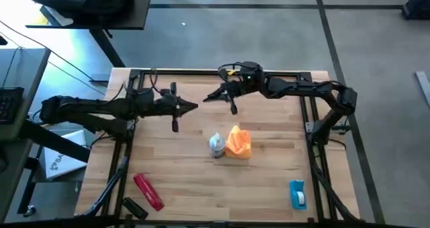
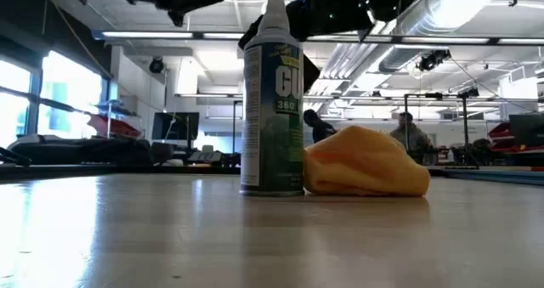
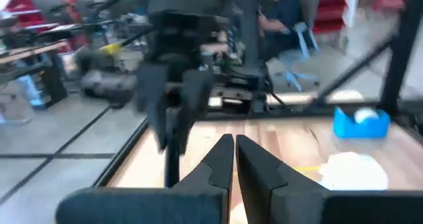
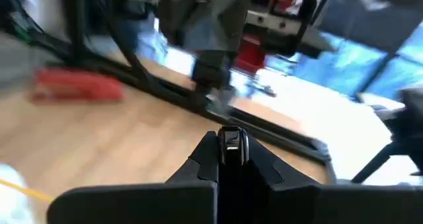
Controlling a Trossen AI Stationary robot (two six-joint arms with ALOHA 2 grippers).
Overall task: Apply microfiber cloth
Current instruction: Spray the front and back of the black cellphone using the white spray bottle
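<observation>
Orange cloth [image 1: 238, 142], soft and light, sitting bunched beside spray can [image 1: 216, 145], pinchable at top fold; both grippers [image 1: 195, 107] [image 1: 209, 97] hovering closed, empty.

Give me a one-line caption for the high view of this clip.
Both arms raised mid-table, left tool and right tool shut and empty, above the orange microfiber cloth touching a spray can.

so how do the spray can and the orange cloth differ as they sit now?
The spray can stands upright, tall and rigid; the orange cloth lies low, bunched and soft. The can is green with a white cap; the cloth is plain orange. Both rest on the table, side by side at mid-table, neither held.
</observation>
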